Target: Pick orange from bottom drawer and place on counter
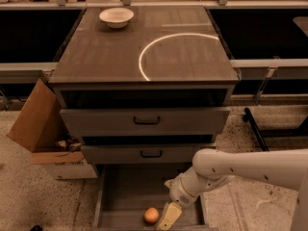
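Three drawers on this cabinet. The bottom drawer (125,191) is pulled wide open with one orange (151,215) sitting near its front edge. The gripper (167,218) is down in there just right of the orange, can't tell if it's open or closed. One white bowl (116,17) sits by the counter's (96,57) back-left corner.

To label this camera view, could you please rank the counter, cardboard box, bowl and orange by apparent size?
1. counter
2. cardboard box
3. bowl
4. orange
Differing nearness to the camera may skew bowl versus orange. The gripper hangs just right of the orange, over the bottom drawer.
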{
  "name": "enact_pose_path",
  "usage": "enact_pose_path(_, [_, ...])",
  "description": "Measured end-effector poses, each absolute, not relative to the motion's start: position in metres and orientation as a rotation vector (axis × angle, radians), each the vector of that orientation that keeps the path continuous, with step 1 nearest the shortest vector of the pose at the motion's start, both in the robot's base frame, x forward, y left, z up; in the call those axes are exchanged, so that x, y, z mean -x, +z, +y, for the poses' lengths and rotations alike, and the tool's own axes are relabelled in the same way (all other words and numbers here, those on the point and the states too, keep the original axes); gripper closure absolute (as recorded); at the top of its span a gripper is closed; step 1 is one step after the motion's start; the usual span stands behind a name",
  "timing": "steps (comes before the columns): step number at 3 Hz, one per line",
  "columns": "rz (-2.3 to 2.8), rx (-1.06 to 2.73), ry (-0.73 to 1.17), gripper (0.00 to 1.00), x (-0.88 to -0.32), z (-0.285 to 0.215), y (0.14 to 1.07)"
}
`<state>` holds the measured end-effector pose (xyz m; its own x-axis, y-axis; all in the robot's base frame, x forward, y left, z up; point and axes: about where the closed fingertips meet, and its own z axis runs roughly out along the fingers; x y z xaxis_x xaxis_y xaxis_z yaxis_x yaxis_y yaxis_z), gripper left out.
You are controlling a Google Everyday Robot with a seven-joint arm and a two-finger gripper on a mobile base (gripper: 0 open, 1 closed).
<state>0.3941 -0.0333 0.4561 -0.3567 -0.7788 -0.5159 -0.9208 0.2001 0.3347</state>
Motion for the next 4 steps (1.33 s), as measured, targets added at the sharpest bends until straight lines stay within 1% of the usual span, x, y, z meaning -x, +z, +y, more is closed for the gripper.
enact_pose_path(1, [2.240,1.627,0.887,0.00,-0.394,-0.033,0.457])
enact_pose_path(2, [2.353,1.553,0.904,0.00,-0.408,-0.036,0.420])
enact_pose_path(3, [2.546,1.407,0.895,0.00,-0.432,-0.048,0.359])
enact_pose_path(4, [2.742,1.251,0.847,0.00,-0.440,-0.061,0.301])
